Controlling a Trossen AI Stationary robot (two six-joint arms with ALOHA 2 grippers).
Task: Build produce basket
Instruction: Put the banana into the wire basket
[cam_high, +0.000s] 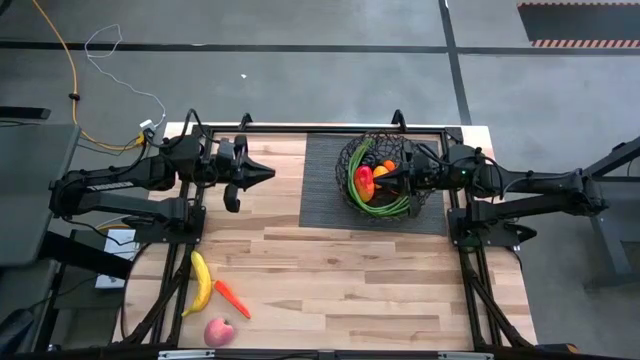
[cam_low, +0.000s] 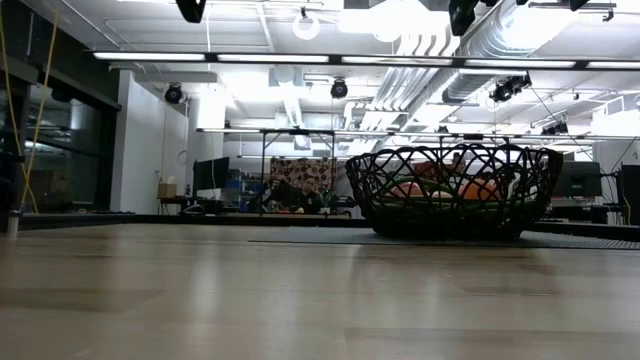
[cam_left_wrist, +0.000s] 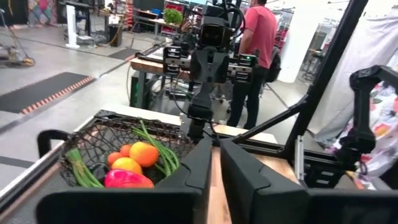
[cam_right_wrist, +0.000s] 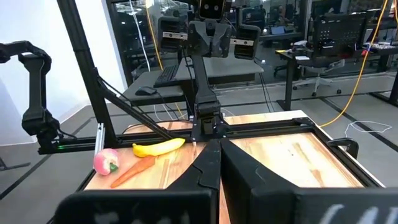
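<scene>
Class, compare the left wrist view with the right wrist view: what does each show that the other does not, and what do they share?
Only the left wrist view shows the basket with oranges, green beans and a pepper inside, plus a person standing behind the table.

Only the right wrist view shows the banana, carrot and apple lying loose on the table.

Both show that arm's own pincer shut, left and right, wooden tabletop beyond it, and the room behind.
</scene>
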